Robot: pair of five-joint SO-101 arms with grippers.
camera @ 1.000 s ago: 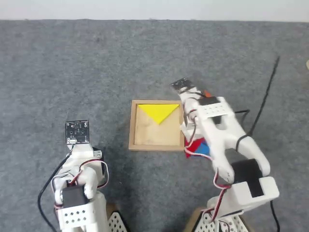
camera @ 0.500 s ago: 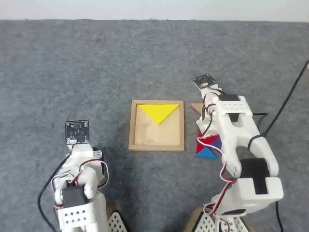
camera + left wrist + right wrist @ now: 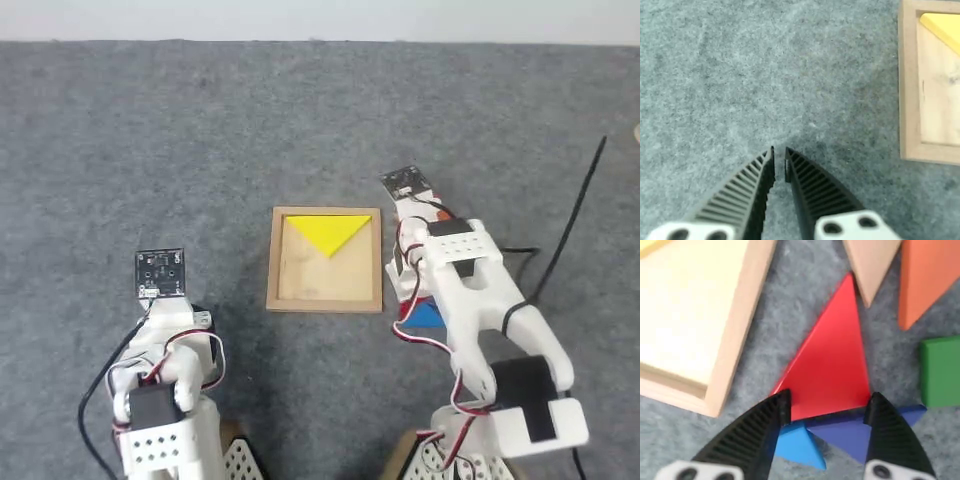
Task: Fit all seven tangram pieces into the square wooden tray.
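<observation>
The tray (image 3: pixel 325 303) is lying in the middle of the tabletop (image 3: pixel 150 130), and the yellow triangle (image 3: pixel 328 232) is already sitting in its far part, while the rest of its floor is showing bare wood. The other pieces are waiting in a small group just beside the tray, on the side of the right arm. The right gripper (image 3: pixel 830 397) is hanging directly over the red triangle (image 3: pixel 832 360) with its jaws apart, one on each side of the triangle's near edge, and nothing is held between them. The triangle's long axis is pointing away from the jaws, its tip toward the tan piece (image 3: pixel 872 265) and the orange piece (image 3: pixel 927 275). Two blue pieces (image 3: pixel 800 445) are touching its near edge and a green piece (image 3: pixel 940 372) is lying near. The left gripper (image 3: pixel 779 155) is resting well apart from the tray, jaws almost together and holding nothing, so the right arm is clearly nearer for the pick
</observation>
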